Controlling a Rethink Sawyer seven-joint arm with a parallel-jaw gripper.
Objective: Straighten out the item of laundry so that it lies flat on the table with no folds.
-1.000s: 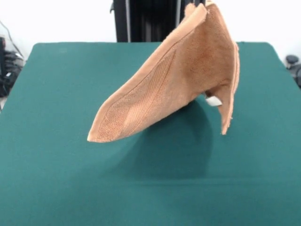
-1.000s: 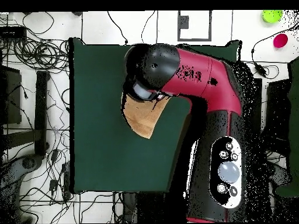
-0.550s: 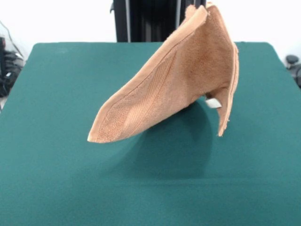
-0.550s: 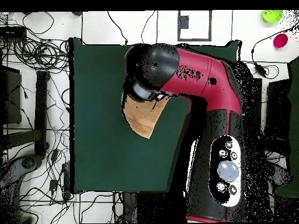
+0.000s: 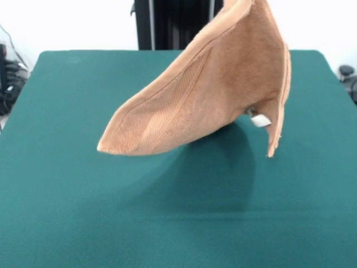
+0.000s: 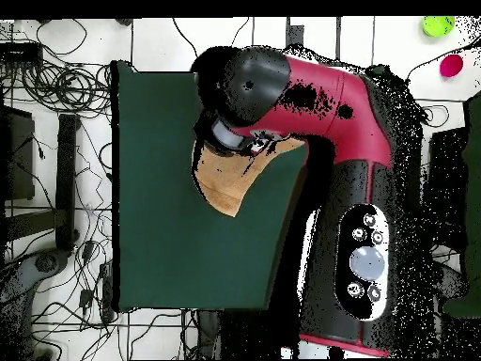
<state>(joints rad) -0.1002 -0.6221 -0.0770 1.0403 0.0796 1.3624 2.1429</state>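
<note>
towel [image 5: 212,95] is held up by one corner, draped and folded, clear above the green worktop [image 5: 67,195]; gripper is closed on it.

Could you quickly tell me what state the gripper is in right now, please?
Gripper: closed on the towel. The towel hangs lifted above the table.

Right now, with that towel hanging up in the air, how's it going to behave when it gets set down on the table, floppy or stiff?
Probably floppy: the towel hangs from its top edge and drapes in a curved sheet, with one corner dangling free above the table. It looks light, since it billows instead of hanging straight down. Lowered as is, it would likely crumple or fold over rather than land flat.
</note>
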